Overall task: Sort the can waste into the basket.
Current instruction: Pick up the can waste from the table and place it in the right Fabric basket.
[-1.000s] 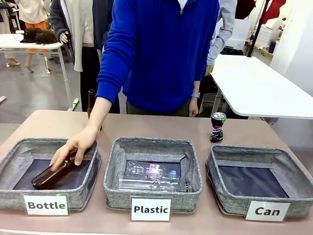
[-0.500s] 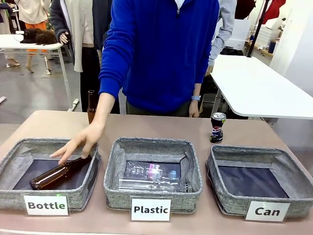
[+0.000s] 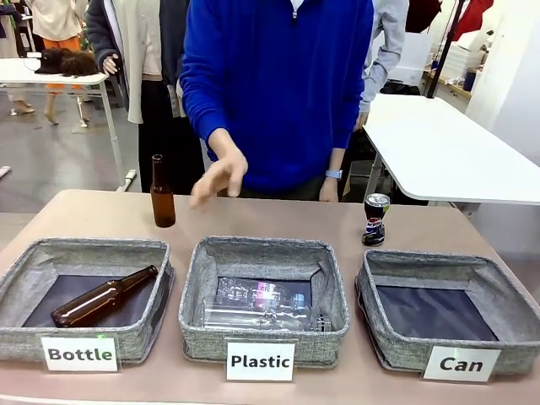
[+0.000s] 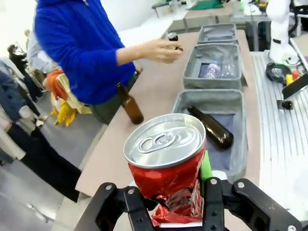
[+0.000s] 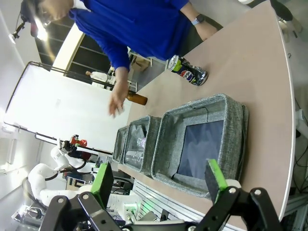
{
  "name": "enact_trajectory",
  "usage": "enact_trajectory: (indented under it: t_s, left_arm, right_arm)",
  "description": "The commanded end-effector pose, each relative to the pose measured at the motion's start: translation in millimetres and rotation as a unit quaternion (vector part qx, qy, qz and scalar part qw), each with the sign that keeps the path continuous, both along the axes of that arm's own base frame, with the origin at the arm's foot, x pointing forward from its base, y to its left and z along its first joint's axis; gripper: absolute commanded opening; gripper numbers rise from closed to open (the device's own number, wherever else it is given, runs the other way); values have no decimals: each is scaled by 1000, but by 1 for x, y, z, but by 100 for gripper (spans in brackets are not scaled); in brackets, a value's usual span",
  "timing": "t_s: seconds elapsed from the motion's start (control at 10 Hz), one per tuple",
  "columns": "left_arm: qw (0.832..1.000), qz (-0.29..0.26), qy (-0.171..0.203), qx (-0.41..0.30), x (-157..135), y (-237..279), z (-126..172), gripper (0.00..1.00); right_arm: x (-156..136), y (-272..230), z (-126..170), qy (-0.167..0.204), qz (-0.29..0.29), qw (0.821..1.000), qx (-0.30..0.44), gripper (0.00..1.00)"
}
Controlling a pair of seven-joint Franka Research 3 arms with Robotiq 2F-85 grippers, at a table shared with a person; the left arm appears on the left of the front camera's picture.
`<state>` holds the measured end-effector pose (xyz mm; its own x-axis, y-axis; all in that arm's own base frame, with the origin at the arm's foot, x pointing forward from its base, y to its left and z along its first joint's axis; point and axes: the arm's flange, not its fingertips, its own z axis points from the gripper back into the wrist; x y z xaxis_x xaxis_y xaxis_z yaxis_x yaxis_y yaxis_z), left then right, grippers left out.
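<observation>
The left claw (image 4: 168,204) is clamped on the red can (image 4: 166,166). The crushed can stands upright between the two fingers, silver top up, with its crumpled lower part squeezed between them. A green pad (image 4: 206,166) presses against its side.

Just ahead of this claw and a little to one side sits the Bottle basket (image 4: 185,103), with a lying brown bottle (image 4: 211,129) in it. Ahead on the other side, an upright brown bottle (image 4: 129,103) stands on the desk (image 4: 151,89). The Plastic basket (image 4: 211,83) comes next in the row, with clear plastic bottles (image 3: 261,308) in it. The Can basket (image 4: 219,29) is the farthest from the left claw, at the end of the row.

The right claw (image 5: 159,180) is spread wide and holds nothing, its two green pads well apart. The Can basket lies straight ahead of this claw, framed between its fingers, with its dark bottom showing. The dark can (image 5: 187,71) is beyond the basket from this claw. It stands on the desk near the basket's far rim and does not touch it.

The person's hand (image 3: 218,177) hovers above the desk, well beyond both claws. It is between the upright brown bottle and the dark can, nearer the bottle, and holds nothing.
</observation>
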<state>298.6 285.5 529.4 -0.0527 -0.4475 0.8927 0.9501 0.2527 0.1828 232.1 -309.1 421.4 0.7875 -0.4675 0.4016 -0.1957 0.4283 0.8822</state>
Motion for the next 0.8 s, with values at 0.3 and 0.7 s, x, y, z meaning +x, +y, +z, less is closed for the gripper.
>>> enact_trajectory:
  t_s: [0.3, 0.7]
  left_arm:
    - [982, -131, 46, 132, 58, -258, 14, 28]
    - [958, -215, 23, 187, 89, -481, 4, 28]
  right_arm:
    - [1, -2, 1, -18, 0, 1000, -1, 100]
    - [1, -2, 1, -18, 0, 1000, -1, 100]
